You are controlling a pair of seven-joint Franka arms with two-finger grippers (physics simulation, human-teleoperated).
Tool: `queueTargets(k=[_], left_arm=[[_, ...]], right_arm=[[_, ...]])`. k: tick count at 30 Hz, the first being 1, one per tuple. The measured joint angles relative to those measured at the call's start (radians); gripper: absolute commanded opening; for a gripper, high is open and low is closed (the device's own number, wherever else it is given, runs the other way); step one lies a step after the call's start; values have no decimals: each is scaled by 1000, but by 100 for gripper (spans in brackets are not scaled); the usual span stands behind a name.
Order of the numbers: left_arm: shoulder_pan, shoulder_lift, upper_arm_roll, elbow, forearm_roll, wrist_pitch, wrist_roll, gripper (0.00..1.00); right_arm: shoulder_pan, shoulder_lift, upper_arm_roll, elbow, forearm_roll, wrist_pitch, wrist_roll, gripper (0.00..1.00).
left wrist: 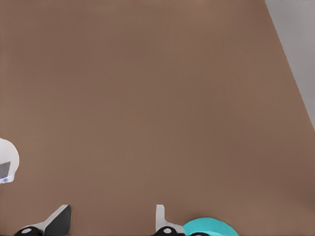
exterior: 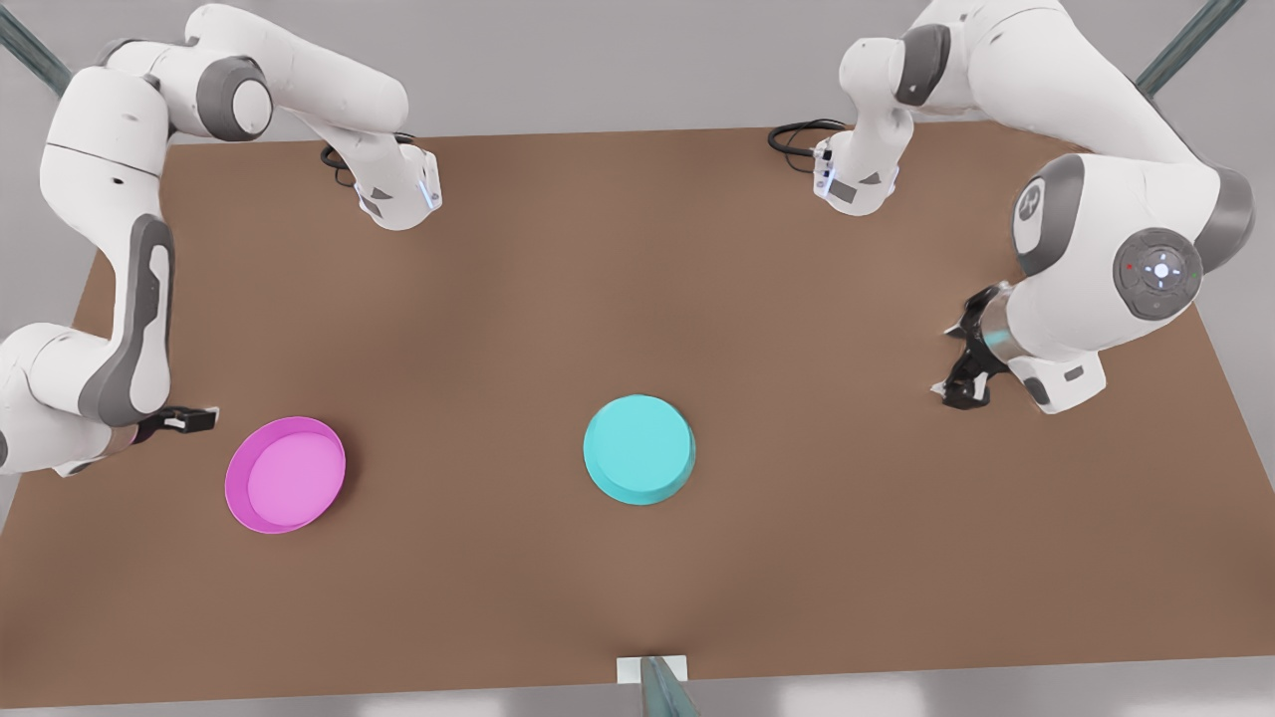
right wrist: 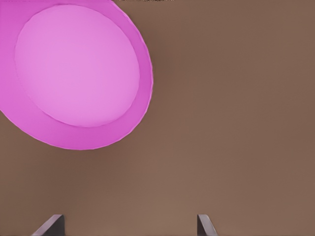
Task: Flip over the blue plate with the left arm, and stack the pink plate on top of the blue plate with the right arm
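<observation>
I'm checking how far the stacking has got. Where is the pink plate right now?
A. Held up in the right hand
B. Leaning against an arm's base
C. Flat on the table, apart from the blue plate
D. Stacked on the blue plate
C: the pink plate lies rim-up on the table, with bare tabletop between it and the blue plate; the open right hand is beside it, empty.

Brown table (exterior: 637, 299) — black cables (exterior: 797, 134) at its far edge
</observation>
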Motion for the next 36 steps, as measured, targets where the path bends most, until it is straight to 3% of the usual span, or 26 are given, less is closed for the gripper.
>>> queueTargets(k=[1,3,9,22,24,26,28,29,32,36], left_arm=[[139,-126,-111,-217,46,51,75,100],[207,-234,-184,-391,105,131,208,100],[133,-111,-193,-344,99,219,498,100],[125,-125,-191,-360,75,257,869,100],[125,-125,-193,-360,75,255,905,100],[125,-125,-194,-360,74,253,938,100],[125,-125,-193,-360,74,252,967,100],[125,-126,-193,-360,74,251,980,100],[122,-126,-194,-361,74,250,1013,100],[119,-125,-194,-361,75,250,1049,100]], right_arm=[[-11,29,1,2,15,30,-6,100],[-17,76,1,0,43,88,-16,100],[-55,190,2,-4,168,211,-43,100],[-94,266,2,-16,290,314,-91,100],[-94,266,1,-17,297,321,-100,74],[-93,266,1,-18,301,327,-111,66],[-92,266,0,-18,304,331,-124,41],[-90,266,0,-18,307,332,-131,33],[-90,264,0,-18,309,333,-154,21],[-84,257,0,-10,309,321,-182,21]])
